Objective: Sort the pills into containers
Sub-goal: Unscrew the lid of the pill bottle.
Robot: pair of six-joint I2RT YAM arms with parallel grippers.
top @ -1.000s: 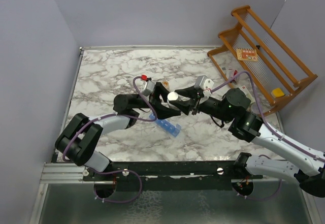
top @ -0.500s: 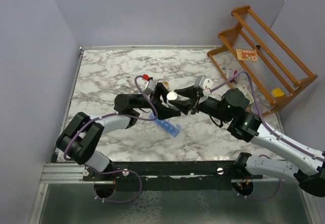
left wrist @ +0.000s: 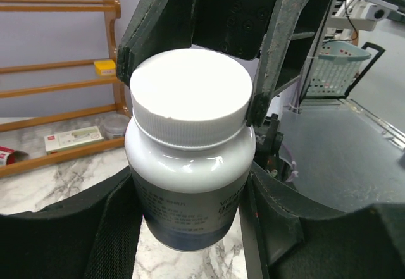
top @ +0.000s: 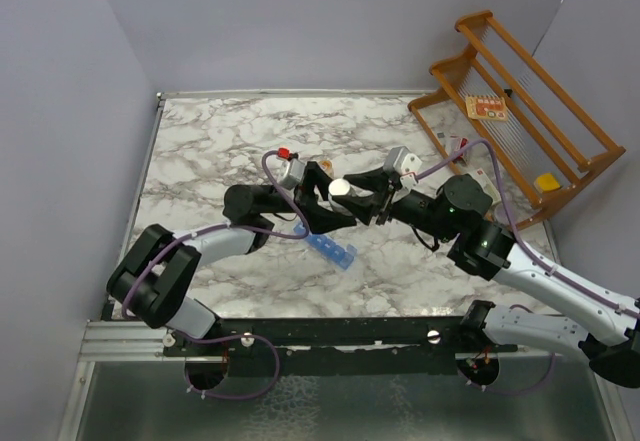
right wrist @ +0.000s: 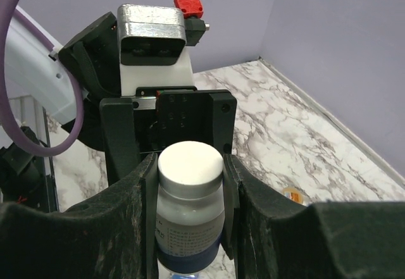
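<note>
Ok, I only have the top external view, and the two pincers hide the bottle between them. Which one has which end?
Observer: In the left wrist view, the right pincer has its fingers pressed against both sides of the white cap.
Operator: And the left one?
Observer: The left pincer clamps the bottle lower down, around its labelled body.
Operator: Is the cap off yet?
Observer: No. It sits fully down on the neck, with no gap that I can see.
</note>
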